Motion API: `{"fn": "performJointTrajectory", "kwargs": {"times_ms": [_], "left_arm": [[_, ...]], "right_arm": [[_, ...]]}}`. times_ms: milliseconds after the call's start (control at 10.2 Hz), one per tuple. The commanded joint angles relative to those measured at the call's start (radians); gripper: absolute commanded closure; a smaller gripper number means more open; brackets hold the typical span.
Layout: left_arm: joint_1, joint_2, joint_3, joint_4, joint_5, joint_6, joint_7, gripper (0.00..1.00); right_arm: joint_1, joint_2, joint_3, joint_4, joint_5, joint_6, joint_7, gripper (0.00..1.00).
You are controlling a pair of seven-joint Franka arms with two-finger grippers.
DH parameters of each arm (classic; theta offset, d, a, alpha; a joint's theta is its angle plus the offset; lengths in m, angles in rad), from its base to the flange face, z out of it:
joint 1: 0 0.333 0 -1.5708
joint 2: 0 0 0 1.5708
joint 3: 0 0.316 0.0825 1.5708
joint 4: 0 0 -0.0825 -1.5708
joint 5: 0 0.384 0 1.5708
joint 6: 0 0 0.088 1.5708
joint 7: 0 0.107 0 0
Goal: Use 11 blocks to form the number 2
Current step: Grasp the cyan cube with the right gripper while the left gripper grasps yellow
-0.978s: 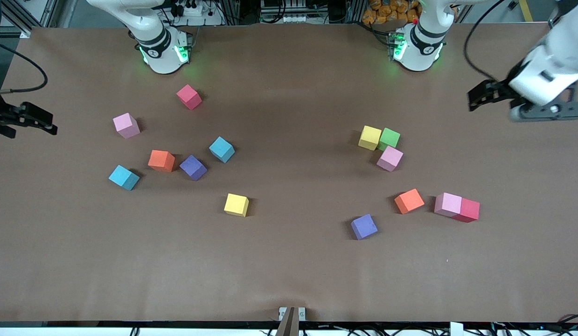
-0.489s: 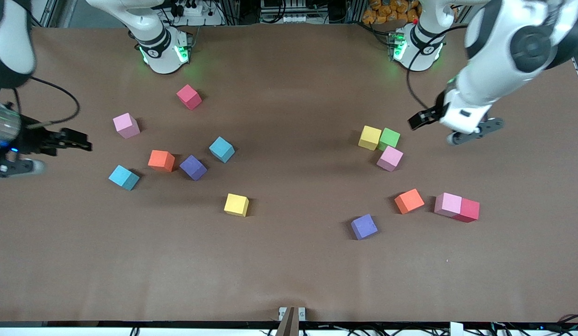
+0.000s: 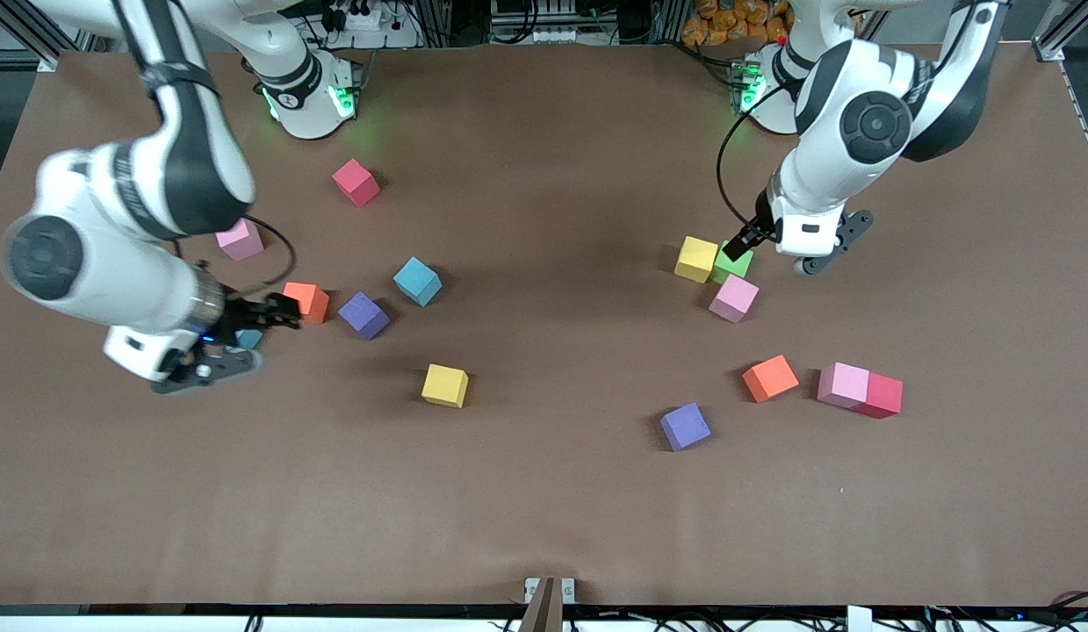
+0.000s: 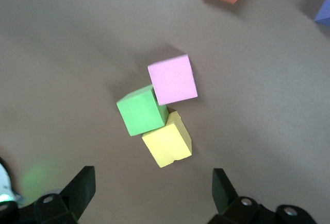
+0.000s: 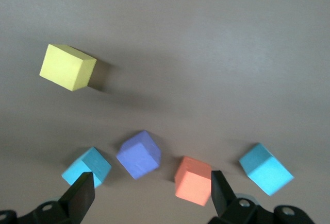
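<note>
The blocks are scattered loose on the brown tabletop (image 3: 544, 509) in two groups; no figure has been formed.

Toward the left arm's end, a yellow block (image 3: 696, 259), a green block (image 3: 735, 262) and a pink block (image 3: 734, 298) are clustered touching one another, the pink one nearest the front camera. Nearer that camera lie an orange block (image 3: 770, 378) and a purple block (image 3: 686, 427), well apart from the cluster, and a second pink block (image 3: 843, 384) is pressed against a red cube (image 3: 880, 396).

Toward the right arm's end, a cyan block (image 3: 417, 281), a purple one (image 3: 363, 314) and an orange one (image 3: 307, 300) lie near each other. Another cyan block (image 3: 248, 338) is mostly hidden under the right gripper. A pink block (image 3: 240, 240) is partly covered by the right arm, a lone yellow block (image 3: 445, 385) lies nearer the camera, and a second red cube (image 3: 356, 182) sits close to the right arm's base.

The left gripper (image 3: 744, 241) is held over the green block – its jaws are seen apart in the left wrist view, with nothing between them. The right gripper (image 3: 261, 325) is held over the orange and hidden cyan blocks – its jaws are likewise apart and empty.
</note>
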Motion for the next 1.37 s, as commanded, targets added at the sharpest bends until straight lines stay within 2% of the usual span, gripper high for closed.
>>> {"fn": "performJointTrajectory", "kwargs": {"times_ms": [0,196,489,782,978,1271], "left_arm": [[0.005,0.026,-0.078,-0.094,-0.022,0.157,-0.212,0.0],[0.005,0.076,-0.079,-0.111,-0.022,0.211,-0.295,0.0],[0.003,0.132,-0.079,-0.148,-0.023,0.29,-0.321,0.0],[0.006,0.19,-0.079,-0.155,-0.023,0.343,-0.382,0.0],[0.008,0.213,-0.079,-0.166,-0.023,0.379,-0.386,0.0],[0.005,0.265,-0.079,-0.174,-0.022,0.431,-0.398,0.0]], "right_arm": [[0.042,0.097,-0.007,0.111,0.015,-0.005,0.068,0.0],[0.076,0.122,-0.008,0.115,0.02,0.029,0.148,0.0],[0.096,0.093,-0.008,0.076,0.015,-0.007,0.297,0.0],[0.111,0.001,-0.008,-0.118,0.017,0.047,0.32,0.0],[0.116,-0.048,-0.008,-0.206,0.017,0.063,0.465,0.0],[0.134,-0.128,-0.007,-0.374,0.018,0.185,0.529,0.0]]}}
